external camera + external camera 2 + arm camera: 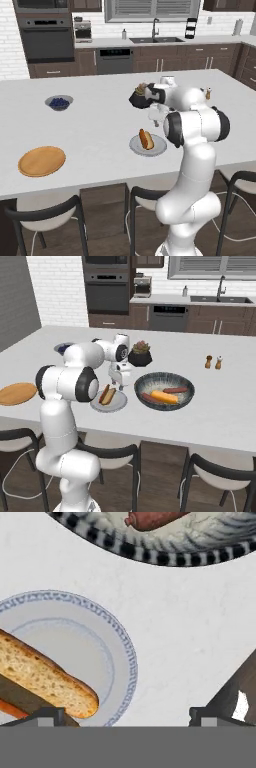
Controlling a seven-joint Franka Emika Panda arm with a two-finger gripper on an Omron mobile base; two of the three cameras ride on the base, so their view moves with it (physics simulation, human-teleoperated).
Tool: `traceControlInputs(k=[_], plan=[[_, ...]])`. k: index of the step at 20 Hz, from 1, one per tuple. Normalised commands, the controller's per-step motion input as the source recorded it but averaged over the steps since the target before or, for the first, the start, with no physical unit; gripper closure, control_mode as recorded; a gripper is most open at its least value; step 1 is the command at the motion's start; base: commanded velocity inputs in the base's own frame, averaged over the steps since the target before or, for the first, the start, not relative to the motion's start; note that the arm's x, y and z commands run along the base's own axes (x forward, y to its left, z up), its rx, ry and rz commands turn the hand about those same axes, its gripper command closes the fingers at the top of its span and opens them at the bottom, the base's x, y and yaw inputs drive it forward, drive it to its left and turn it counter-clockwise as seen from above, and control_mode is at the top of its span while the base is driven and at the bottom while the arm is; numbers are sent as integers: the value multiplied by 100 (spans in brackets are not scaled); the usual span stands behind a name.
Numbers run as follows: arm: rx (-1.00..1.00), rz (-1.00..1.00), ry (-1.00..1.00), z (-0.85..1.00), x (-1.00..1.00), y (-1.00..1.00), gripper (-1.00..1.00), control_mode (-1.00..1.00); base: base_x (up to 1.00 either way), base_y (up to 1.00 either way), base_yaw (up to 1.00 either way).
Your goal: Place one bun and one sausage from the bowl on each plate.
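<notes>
Gripper (120, 381): above the grey plate's far edge, between plate and bowl; nothing held.
Fingers (50, 716): wide apart, tips at both lower corners of hand view, bare surface between them.
Grey plate (159, 148): near front edge of surface (100, 125); blue patterned rim seen in hand view.
Bun (148, 140): lying on grey plate.
Sausage (143, 137): none on grey plate.
Bowl (186, 399): just beside grey plate, apart from it; a strip of bare surface between the two rims.
Bowl contents: one bun (164, 397), two sausages (175, 390), lying loose inside.
Wood plate (42, 161): near front left corner of surface, well apart from grey plate, nothing on it.
Open room: broad bare surface between wood plate and grey plate; more bare surface right of bowl.
Berry bowl (59, 103): far left, well behind wood plate.
Plant pot (140, 357): just behind bowl, close to arm's wrist.
Shakers (213, 362): pair, right of pot, apart from bowl.
Stools (45, 215): tucked under front edge.
Writing: none legible.
</notes>
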Motion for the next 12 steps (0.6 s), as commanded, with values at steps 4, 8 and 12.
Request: traceControlInputs(k=[4,8,12], plan=[[5,-12,-1,44,41,-100,-100,-100,0,0,0],[21,-2,-4,-5,18,-94,-100,-100,0,0,0],[-11,-1,-23,0,1,-61,-100,-100,0,0,0]])
